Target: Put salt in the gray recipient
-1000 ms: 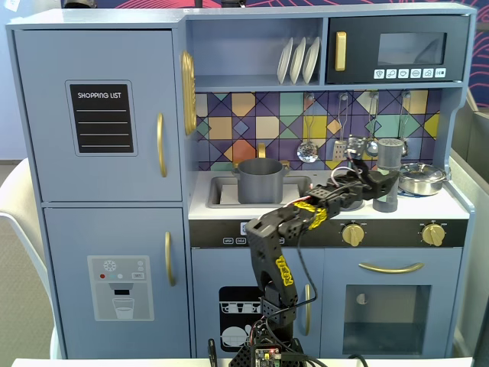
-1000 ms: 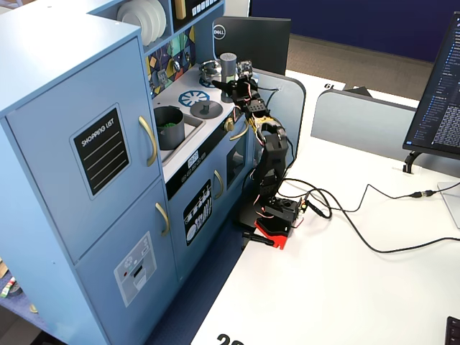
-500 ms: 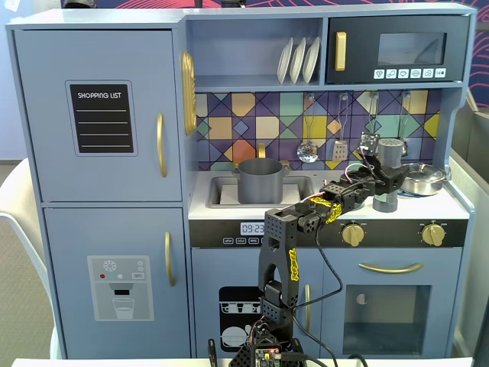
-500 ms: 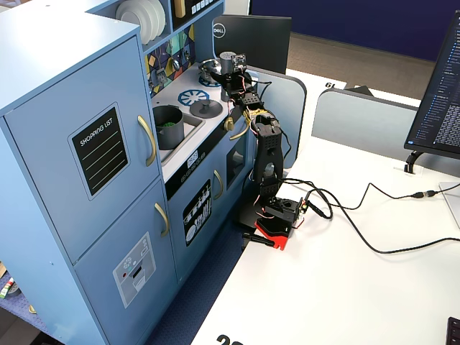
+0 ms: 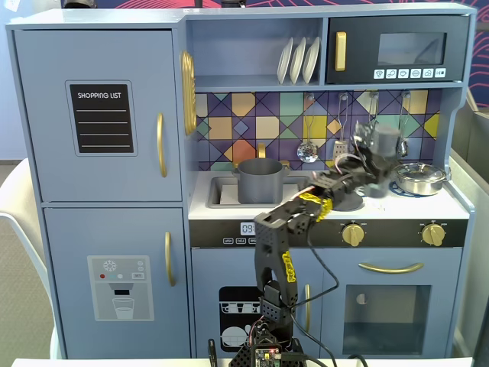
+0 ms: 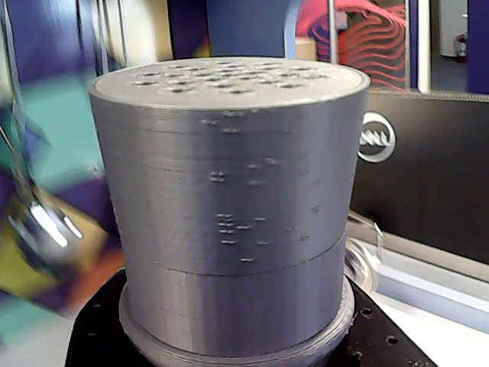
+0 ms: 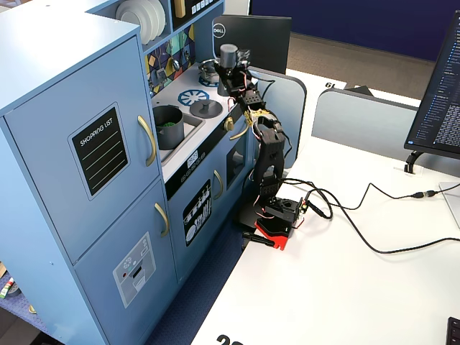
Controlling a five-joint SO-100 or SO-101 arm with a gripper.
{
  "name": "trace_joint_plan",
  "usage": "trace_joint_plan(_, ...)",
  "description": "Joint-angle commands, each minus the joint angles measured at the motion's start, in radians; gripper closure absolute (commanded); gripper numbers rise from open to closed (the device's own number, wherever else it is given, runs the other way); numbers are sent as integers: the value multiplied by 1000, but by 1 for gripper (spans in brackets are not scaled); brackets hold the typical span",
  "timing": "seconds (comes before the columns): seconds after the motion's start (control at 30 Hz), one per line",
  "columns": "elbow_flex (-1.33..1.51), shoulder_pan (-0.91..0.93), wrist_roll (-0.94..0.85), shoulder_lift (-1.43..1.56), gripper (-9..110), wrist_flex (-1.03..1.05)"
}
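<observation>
The salt [image 5: 381, 143] is a tall gray shaker that hangs blurred above the right side of the toy stove. My gripper [image 5: 373, 171] is shut on its lower part. In another fixed view the salt [image 7: 228, 55] stands upright above the gripper [image 7: 232, 75]. The wrist view is filled by the salt's [image 6: 229, 191] gray body and perforated cap. The gray recipient [image 5: 260, 181] sits in the sink to the left of the gripper, a good way off. From the side the recipient [image 7: 169, 126] shows something green inside.
A shiny steel pan [image 5: 419, 178] sits at the counter's right end, close to the salt. A flat gray knobbed lid [image 7: 206, 108] lies on the stove between gripper and sink. Utensils [image 5: 309, 151] hang on the tiled back wall. A shelf with plates [image 5: 299, 60] hangs overhead.
The gripper closed in on the salt at the counter's right end. It has now lifted the salt off the counter and shifted it slightly left.
</observation>
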Motion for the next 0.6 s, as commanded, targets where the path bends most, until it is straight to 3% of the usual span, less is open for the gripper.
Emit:
trace_joint_plan(0.0,-91,-97,233,230,101,209)
trace_joint_plan(0.27,-158,-454,828,434,101,581)
trace_joint_plan(0.57,-140,-822,1353,463,101,575)
